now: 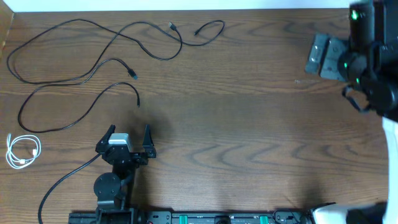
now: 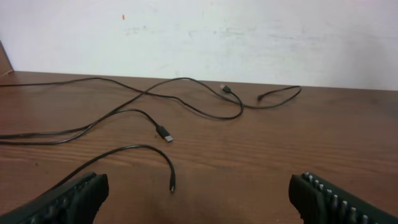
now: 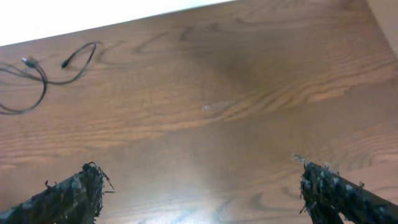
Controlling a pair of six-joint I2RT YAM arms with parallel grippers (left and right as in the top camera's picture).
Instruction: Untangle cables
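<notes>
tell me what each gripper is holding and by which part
Nothing is held. The left gripper and right gripper are both open and empty; the cables lie on the table.

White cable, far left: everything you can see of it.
The white cable is thin, gathered in a small loose coil lying flat on the wooden table near its left edge. It touches only the table, apart from the black cables and left of the left end effector. Plug details are too small to tell.
</notes>
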